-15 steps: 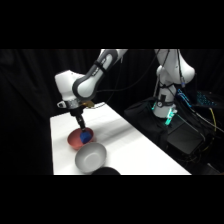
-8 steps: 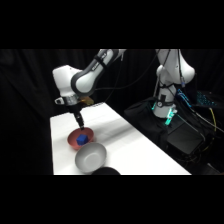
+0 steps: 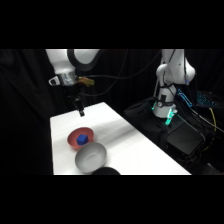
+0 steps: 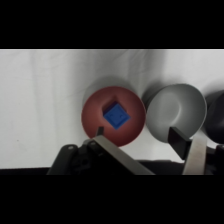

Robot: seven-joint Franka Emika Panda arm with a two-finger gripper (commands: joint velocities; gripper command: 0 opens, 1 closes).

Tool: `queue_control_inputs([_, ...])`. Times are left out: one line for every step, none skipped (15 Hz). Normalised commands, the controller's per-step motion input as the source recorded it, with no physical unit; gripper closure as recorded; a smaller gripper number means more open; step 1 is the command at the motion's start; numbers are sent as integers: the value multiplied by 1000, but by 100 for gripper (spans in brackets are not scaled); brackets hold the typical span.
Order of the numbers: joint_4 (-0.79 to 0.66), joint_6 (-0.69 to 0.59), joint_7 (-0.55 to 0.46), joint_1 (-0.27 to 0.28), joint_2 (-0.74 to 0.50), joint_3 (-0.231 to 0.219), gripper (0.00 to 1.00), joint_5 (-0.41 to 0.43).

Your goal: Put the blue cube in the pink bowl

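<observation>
We see the blue cube resting inside the pink bowl, beside the grey bowl. Our gripper hangs well above, its 2 fingers spread and empty, so we judge the placement done.

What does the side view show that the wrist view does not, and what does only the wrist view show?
Only the side view shows the arm's base and the gripper raised above the table. Only the wrist view looks straight down, showing the fingers spread wide. Both show the blue cube inside the pink bowl, beside the grey bowl.
</observation>
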Motion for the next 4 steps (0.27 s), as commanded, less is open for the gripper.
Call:
queue_control_inputs([-46,-201,73,96,-245,-78,0,-108])
queue_control_inputs([-60,-154,101,108,-234,-83,0,-132])
queue_control_inputs([-61,-133,93,104,-215,-82,0,-136])
queue_control_inputs([-77,-110,138,108,-220,-94,0,-149])
